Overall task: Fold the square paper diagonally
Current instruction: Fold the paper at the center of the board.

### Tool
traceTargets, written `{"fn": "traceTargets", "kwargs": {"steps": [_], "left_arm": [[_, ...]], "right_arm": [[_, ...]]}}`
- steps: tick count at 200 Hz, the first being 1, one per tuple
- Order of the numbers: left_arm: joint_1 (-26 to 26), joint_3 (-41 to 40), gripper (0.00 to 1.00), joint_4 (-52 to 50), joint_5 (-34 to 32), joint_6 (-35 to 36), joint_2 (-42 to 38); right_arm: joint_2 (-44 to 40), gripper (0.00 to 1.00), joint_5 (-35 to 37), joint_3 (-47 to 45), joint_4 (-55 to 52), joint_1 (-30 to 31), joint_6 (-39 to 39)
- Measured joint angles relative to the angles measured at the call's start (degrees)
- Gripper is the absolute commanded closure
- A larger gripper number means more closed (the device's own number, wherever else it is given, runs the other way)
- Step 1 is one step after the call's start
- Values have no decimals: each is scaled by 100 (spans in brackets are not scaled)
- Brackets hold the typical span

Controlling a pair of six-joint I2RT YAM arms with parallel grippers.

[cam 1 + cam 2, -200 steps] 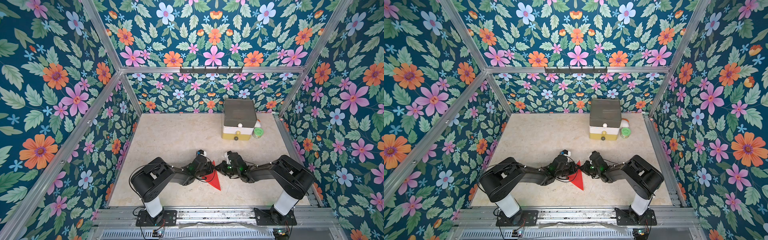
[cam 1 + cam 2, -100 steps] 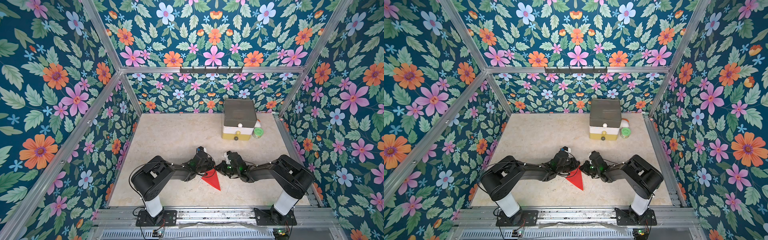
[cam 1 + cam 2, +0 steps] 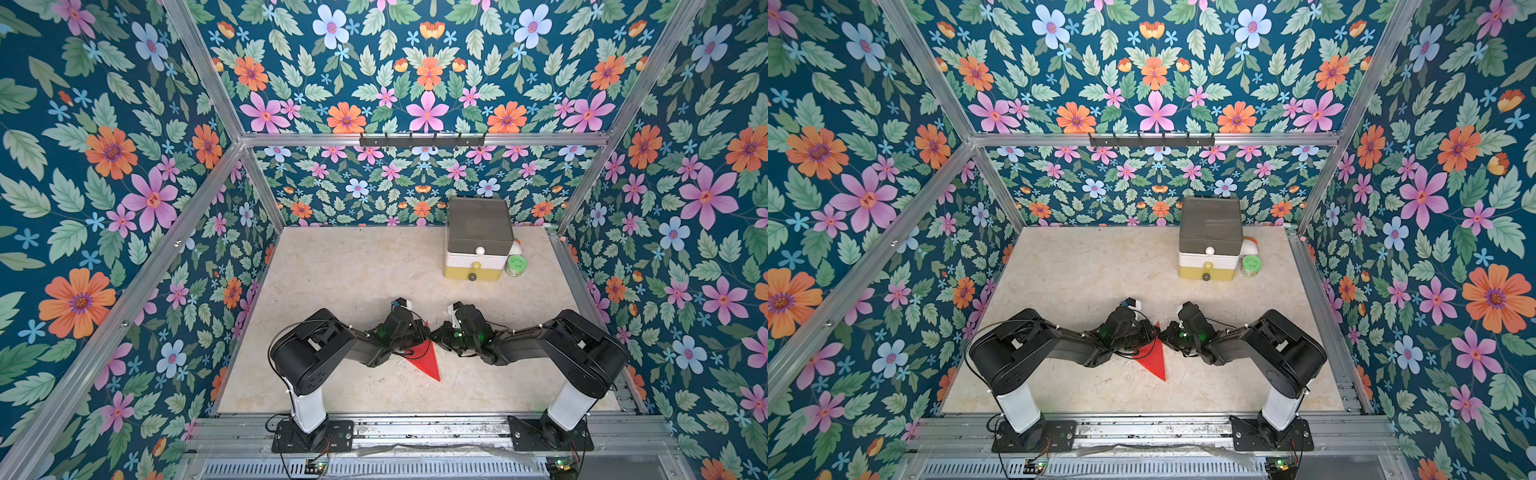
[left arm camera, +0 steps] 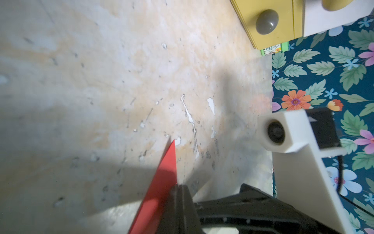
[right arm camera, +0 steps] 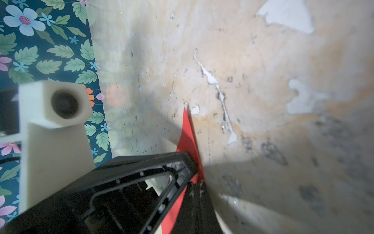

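Note:
The square paper (image 3: 427, 360) (image 3: 1153, 358) lies flat on the table as a bright red triangle, one point toward the front edge. Both black grippers meet over its far part. In both top views my left gripper (image 3: 420, 332) (image 3: 1149, 332) comes in from the left and my right gripper (image 3: 437, 334) (image 3: 1165, 333) from the right. In the left wrist view the left gripper (image 4: 179, 187) is shut, its tip resting at the paper (image 4: 162, 178) edge. In the right wrist view the right gripper (image 5: 197, 185) is shut, tip down on the paper (image 5: 188, 135), with the left gripper's body beside it.
A small drawer box (image 3: 478, 243) with a grey lid stands at the back right, a green-lidded jar (image 3: 516, 264) beside it. Floral walls close in the table (image 3: 353, 270) on three sides. Its beige surface is chipped near the paper.
The left gripper has shifted slightly toward the far side over the paper. The right arm and the red triangle have stayed put.

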Motion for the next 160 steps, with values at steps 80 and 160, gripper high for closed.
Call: {"fn": "traceTargets", "kwargs": {"steps": [80, 160], "left_arm": [[17, -125, 100, 328, 4, 2, 70], [24, -72, 100, 243, 22, 114, 74]], "right_arm": [[-262, 100, 120, -214, -140, 129, 7], [-522, 100, 350, -468, -144, 472, 87]]}}
